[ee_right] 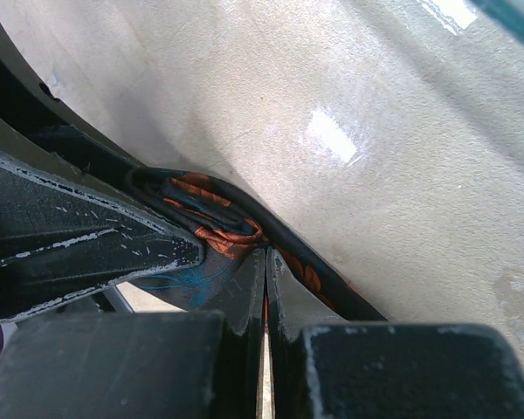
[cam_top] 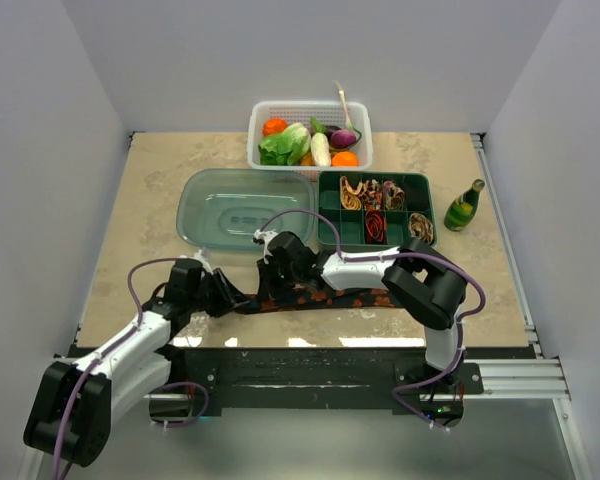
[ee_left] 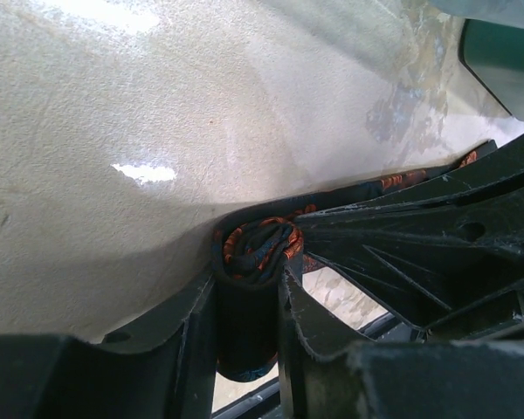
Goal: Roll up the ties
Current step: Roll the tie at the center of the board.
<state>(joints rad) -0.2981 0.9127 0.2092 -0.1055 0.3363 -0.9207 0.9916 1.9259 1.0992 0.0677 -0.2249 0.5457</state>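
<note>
Our left fingers (ee_left: 192, 336) clamp the rolled end of the soft black fabric necktie with orange-red motifs (ee_left: 258, 249), stretched along the near counter (cam_top: 140, 210). Our right fingers (ee_right: 301, 301) pinch its limp, slippery band; we'd grip close to the roll.

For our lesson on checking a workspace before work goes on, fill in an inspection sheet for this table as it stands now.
Surface: beige table, glossy, no spills seen.
Job's things: black tie lying along the near edge, one end rolled; rolled ties in the green tray.
Clutter: basket of vegetables, clear tub, green bottle, all behind the black tie.
Grippers: left gripper closed round the rolled end; right gripper pinching the fabric further along.
Cables: purple cables looped along both arms.
Surroundings: plain white walls; metal rail on the right.
</note>
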